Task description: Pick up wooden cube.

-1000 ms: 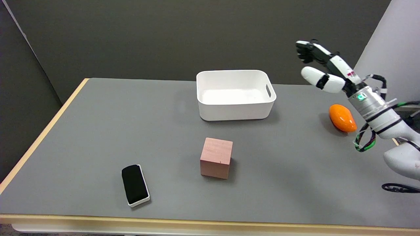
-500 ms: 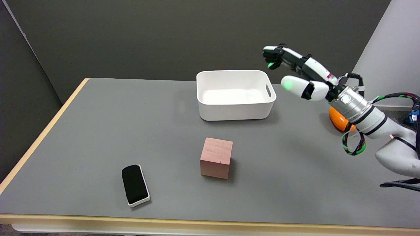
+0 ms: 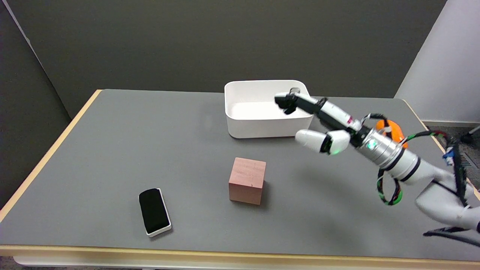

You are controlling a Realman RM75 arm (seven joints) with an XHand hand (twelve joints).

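On the grey table, the pink wooden cube sits in the middle. The white plastic bin sits behind it, near the far edge. The black eraser in a white tray lies left of the cube, near the front edge. The orange oval thing lies near the right edge.

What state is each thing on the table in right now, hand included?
wooden cube: resting on the table, untouched.
right hand: in the air, fingers apart, holding nothing.
white bin: upright, nothing visible inside.
black eraser: lying flat near the front edge.
orange object: on the table, partly hidden behind the arm.
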